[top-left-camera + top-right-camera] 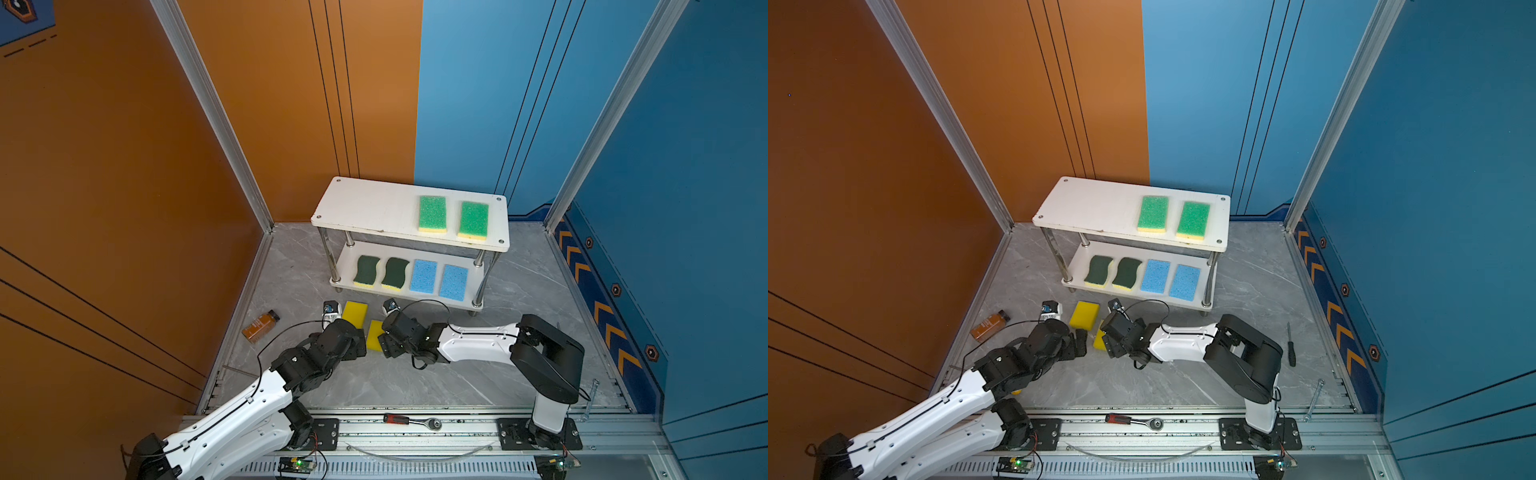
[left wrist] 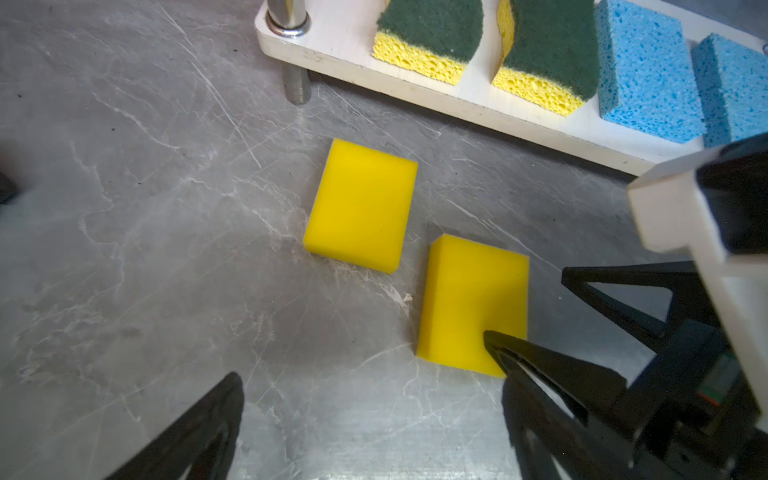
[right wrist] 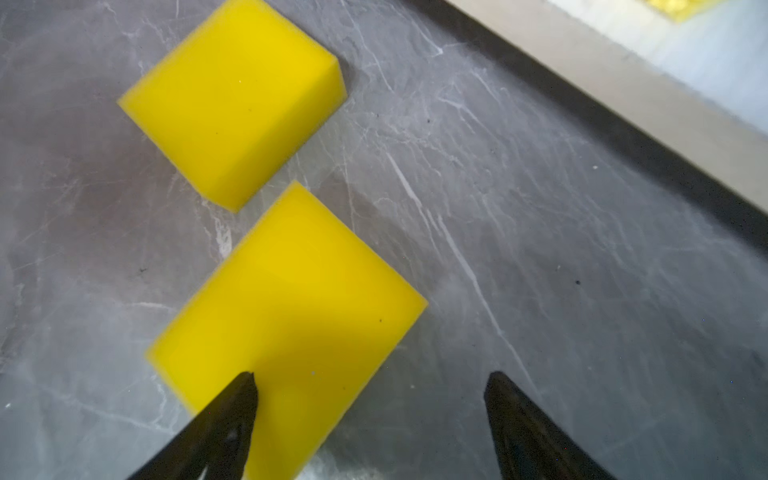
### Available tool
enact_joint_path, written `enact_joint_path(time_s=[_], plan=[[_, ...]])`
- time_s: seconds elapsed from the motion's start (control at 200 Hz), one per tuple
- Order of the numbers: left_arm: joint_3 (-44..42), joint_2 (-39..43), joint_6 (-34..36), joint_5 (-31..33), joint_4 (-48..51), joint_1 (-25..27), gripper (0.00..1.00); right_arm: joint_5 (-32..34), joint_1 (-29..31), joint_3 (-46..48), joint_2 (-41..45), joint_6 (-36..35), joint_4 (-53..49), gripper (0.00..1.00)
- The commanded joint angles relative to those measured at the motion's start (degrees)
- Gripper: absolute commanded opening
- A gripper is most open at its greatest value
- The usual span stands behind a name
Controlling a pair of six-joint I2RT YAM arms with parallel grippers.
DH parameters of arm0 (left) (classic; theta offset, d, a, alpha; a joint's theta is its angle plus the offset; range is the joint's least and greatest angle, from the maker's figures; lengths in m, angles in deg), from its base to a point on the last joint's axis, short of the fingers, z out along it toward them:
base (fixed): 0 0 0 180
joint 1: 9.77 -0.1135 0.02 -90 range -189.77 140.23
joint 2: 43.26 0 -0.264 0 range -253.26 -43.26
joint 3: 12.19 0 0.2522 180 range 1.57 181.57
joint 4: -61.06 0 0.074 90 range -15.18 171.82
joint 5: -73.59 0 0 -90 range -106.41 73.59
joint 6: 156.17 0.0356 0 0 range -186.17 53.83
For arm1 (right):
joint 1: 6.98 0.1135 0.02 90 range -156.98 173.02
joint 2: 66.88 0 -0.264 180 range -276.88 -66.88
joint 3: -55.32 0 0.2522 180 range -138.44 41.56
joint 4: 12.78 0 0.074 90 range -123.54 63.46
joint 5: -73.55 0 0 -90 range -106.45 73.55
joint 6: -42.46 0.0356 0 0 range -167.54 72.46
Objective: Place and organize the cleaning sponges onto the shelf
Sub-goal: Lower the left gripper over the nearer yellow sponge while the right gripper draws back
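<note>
Plainly, in both top views two yellow sponges lie on the desk (image 1: 415,382) before the shelf (image 1: 365,208), whose top board has room. The far sponge (image 1: 354,312) sits nearer the shelf, and the near sponge (image 1: 375,334) lies between my left end effector (image 1: 358,344) and right end effector (image 1: 386,345).

In the left wrist view, my left end effector (image 2: 370,374) gapes wide and empty, with the far sponge (image 2: 360,205) ahead.

In the right wrist view, my right end effector (image 3: 370,374) is open and empty, straddling one edge of the near sponge (image 3: 291,311).

I judge both light, squashy foam, best pinched gently across the long sides.
</note>
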Motion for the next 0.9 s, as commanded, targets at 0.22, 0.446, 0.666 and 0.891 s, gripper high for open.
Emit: enact_joint_path(time_s=[0.22,0.446,0.666,0.891], plan=[[-3.9,-3.8,2.6,-1.3,-11.4,5.3,0.98,-9.5,-5.4,3.4,11.3,-1.8,-3.1,0.86],[-2.9,-11.2,3.1,1.3,-16.0,8.6,0.98,-9.3,-9.3,9.0,18.0,-0.5,-2.7,0.86],[-1.1,-19.5,2.7,1.5,-20.6,9.1,0.98,-10.6,-12.4,14.4,22.1,1.9,0.9,0.86],[0.9,-26.2,3.2,0.6,-23.6,9.5,0.98,-11.5,-13.8,16.4,22.8,2.7,2.0,0.86]])
